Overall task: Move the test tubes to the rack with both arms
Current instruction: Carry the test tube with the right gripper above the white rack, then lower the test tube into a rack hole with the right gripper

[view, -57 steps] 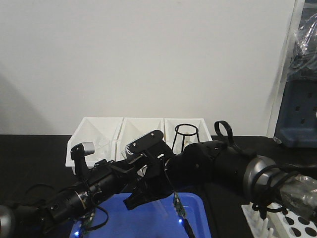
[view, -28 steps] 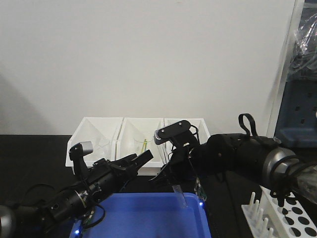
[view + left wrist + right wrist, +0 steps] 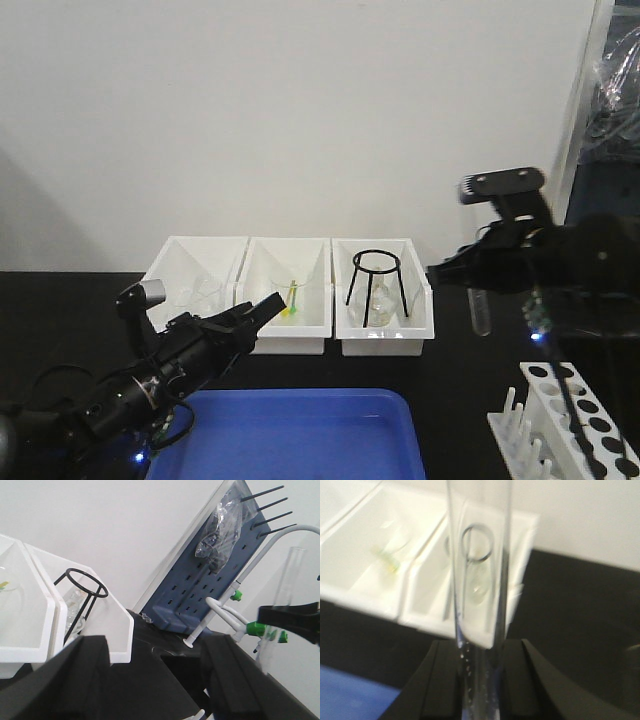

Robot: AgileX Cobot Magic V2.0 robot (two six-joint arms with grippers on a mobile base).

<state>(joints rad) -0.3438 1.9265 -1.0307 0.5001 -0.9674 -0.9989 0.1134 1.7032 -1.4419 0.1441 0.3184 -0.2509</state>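
Black tabletop (image 3: 60, 300) ran under a plain white wall (image 3: 300, 120), and a row of three white bins (image 3: 385, 350) sat against that wall at the centre of the front view, a black wire tripod (image 3: 377, 287) standing in the rightmost one. My right gripper (image 3: 478, 275) was up at the right of the frame, above the level of the bin rims, closed on a test tube (image 3: 480, 305). The tube hung upright, its rounded bottom clear of the table and just to the right of the last bin's edge. Below it lay bare table, and the rack (image 3: 600, 440) stood in the lower right corner, cut off by the frame, well apart from the tube's tip. From my right wrist the glass rose straight between the two fingers (image 3: 440, 680), which pressed it on both sides. My left gripper (image 3: 262, 318) lay low at the lower left, fingers spread wide with nothing in them, over the far left edge of the blue tray (image 3: 300, 440) and just short of the middle bin's front wall. A blue pegboard panel (image 3: 210, 580) closed off the right side.
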